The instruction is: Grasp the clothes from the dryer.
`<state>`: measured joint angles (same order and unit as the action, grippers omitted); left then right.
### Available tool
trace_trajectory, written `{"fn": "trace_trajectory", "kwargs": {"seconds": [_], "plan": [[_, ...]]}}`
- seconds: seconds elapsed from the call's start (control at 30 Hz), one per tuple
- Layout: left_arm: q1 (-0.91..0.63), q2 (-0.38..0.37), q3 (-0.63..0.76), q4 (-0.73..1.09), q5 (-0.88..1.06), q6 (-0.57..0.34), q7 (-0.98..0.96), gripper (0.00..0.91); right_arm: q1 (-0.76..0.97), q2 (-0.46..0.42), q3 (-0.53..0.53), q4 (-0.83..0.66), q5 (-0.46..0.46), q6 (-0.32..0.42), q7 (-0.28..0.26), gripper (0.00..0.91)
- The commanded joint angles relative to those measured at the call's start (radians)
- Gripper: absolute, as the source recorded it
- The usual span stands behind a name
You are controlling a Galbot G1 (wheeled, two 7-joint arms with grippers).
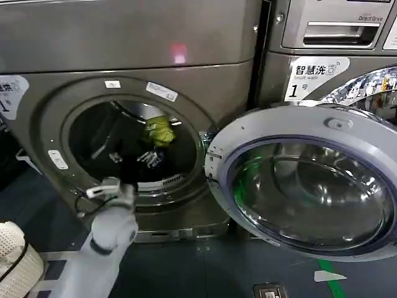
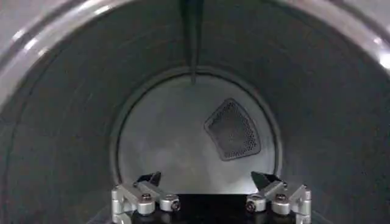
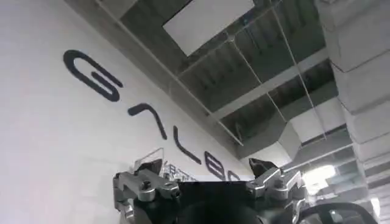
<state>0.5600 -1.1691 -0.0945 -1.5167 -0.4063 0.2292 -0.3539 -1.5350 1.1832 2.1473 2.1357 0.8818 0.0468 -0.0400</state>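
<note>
The dryer [image 1: 124,49] stands with its round door [image 1: 310,180] swung open to the right. Inside the porthole a yellow-green garment [image 1: 159,130] lies in the drum. A dark navy garment with white print [image 1: 149,159] lies below it on the drum floor. My left arm [image 1: 115,226] reaches up to the porthole's lower front rim. In the left wrist view my left gripper [image 2: 207,178] is open and empty, facing the drum's back wall [image 2: 177,140] with its perforated vent [image 2: 233,129]. My right gripper [image 3: 207,167] is open and empty, pointing up at a lettered wall and the ceiling.
A lighter machine with a drawer handle [image 1: 341,31] stands to the right of the dryer. A white perforated basket [image 1: 15,254] sits at the lower left by my arm. The open door blocks the space to the right of the porthole. Green tape [image 1: 332,276] marks the dark floor.
</note>
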Motion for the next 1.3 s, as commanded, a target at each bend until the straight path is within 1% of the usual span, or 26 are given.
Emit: {"fn": "trace_trajectory", "kwargs": {"seconds": [0.03, 0.13, 0.2, 0.33, 0.4, 0.47, 0.57, 0.7, 0.83, 0.9, 1.07, 1.23, 1.3], "plan": [[-0.077, 0.047, 0.054, 0.068, 0.030, 0.053, 0.106, 0.907, -0.003, 0.003, -0.002, 0.000, 0.000, 0.003, -0.002, 0.907], [-0.093, 0.084, 0.086, 0.072, 0.069, 0.067, 0.186, 0.907, -0.003, 0.007, -0.009, 0.001, 0.000, 0.006, -0.004, 0.907], [-0.108, 0.116, 0.107, 0.081, 0.098, 0.065, 0.287, 0.907, 0.002, 0.008, -0.017, 0.004, -0.002, 0.006, -0.005, 0.907], [-0.133, 0.154, 0.137, 0.106, 0.206, 0.024, 0.422, 0.907, 0.005, 0.012, -0.025, 0.006, -0.004, 0.008, -0.006, 0.907], [-0.148, 0.159, 0.150, 0.125, 0.282, 0.004, 0.466, 0.907, 0.006, 0.014, -0.026, 0.008, -0.004, 0.008, -0.007, 0.907], [-0.160, 0.166, 0.153, 0.136, 0.329, -0.012, 0.545, 0.907, 0.007, 0.014, -0.030, 0.010, -0.004, 0.008, -0.008, 0.907], [-0.181, 0.185, 0.162, 0.157, 0.430, -0.062, 0.680, 0.907, 0.007, 0.010, -0.029, 0.009, -0.004, 0.008, -0.008, 0.907], [-0.231, 0.221, 0.197, 0.178, 0.446, -0.068, 0.780, 0.907, 0.009, 0.015, -0.035, 0.009, -0.004, 0.011, -0.010, 0.907], [-0.307, 0.257, 0.283, 0.218, 0.475, -0.114, 0.908, 0.907, 0.014, 0.020, -0.042, 0.011, -0.008, 0.014, -0.012, 0.907], [-0.348, 0.265, 0.337, 0.243, 0.507, -0.126, 0.961, 0.907, 0.011, 0.023, -0.042, 0.009, -0.010, 0.018, -0.014, 0.907], [-0.474, 0.272, 0.476, 0.304, 0.528, -0.138, 1.024, 0.907, 0.012, 0.024, -0.044, 0.009, -0.012, 0.020, -0.017, 0.907], [-0.580, 0.264, 0.579, 0.383, 0.553, -0.164, 1.082, 0.907, 0.018, 0.031, -0.054, 0.011, -0.021, 0.025, -0.020, 0.907], [-0.602, 0.255, 0.591, 0.403, 0.572, -0.171, 1.099, 0.907, 0.018, 0.032, -0.055, 0.011, -0.022, 0.025, -0.020, 0.907]]}}
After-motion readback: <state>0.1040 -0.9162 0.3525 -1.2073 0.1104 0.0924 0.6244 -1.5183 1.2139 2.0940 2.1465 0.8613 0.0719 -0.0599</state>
